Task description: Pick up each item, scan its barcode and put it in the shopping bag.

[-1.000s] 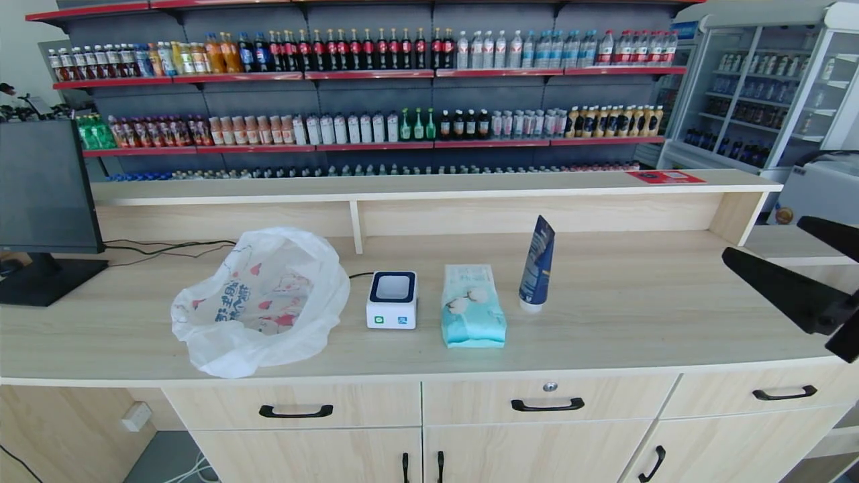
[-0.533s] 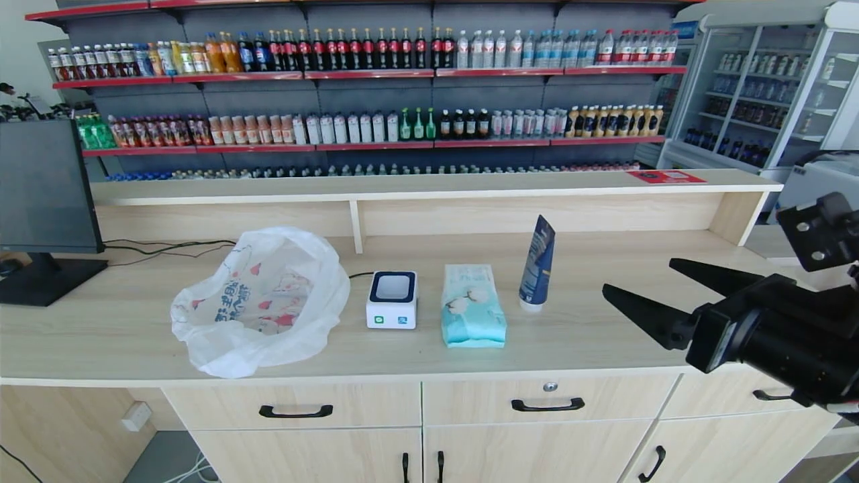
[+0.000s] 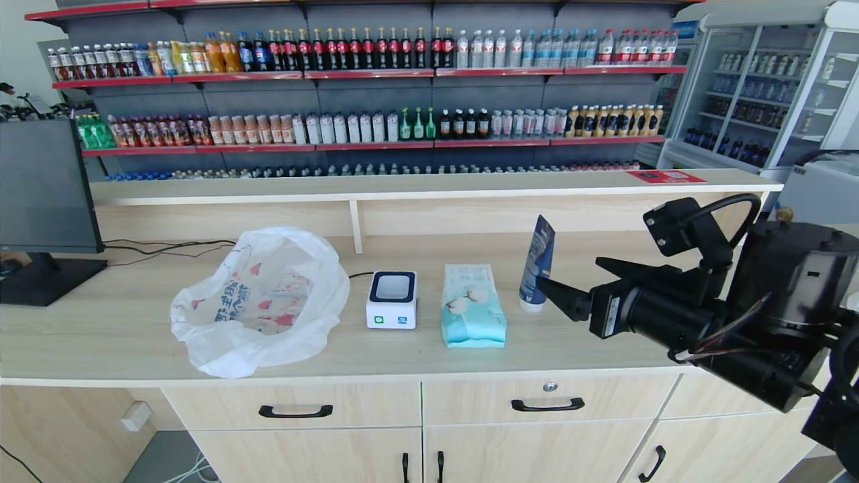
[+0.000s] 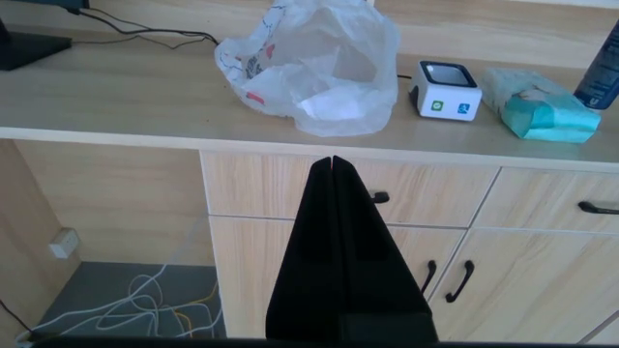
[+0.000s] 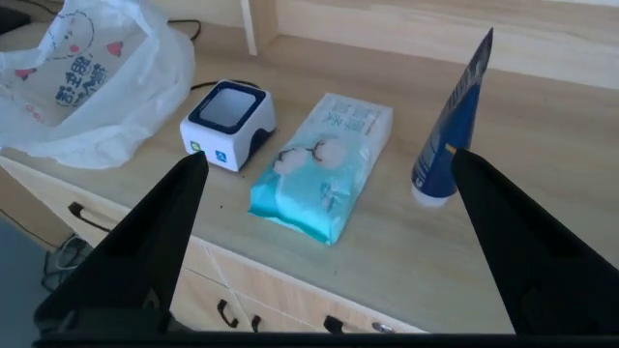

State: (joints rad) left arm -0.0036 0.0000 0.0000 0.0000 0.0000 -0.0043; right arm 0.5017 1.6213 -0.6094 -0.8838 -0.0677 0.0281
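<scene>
A blue tube (image 3: 537,258) stands on its cap on the wooden counter (image 3: 121,322). To its left lie a teal tissue pack (image 3: 472,305), a small white scanner (image 3: 392,300) and a crumpled white shopping bag (image 3: 262,298). My right gripper (image 3: 580,282) is open and hangs above the counter just right of the tube. In the right wrist view its open gripper (image 5: 327,159) frames the tissue pack (image 5: 324,188) and the tube (image 5: 450,126). My left gripper (image 4: 334,169) is shut and empty, low in front of the drawers, below the bag (image 4: 309,63).
A dark monitor (image 3: 43,201) stands at the counter's left end, with cables behind the bag. A raised shelf (image 3: 429,184) runs along the back of the counter. Drawers with black handles (image 3: 547,404) line the front. Bottle racks fill the wall behind.
My right arm has swung in from the right edge toward the tube, its gripper staying open. The items on the counter have not moved.
</scene>
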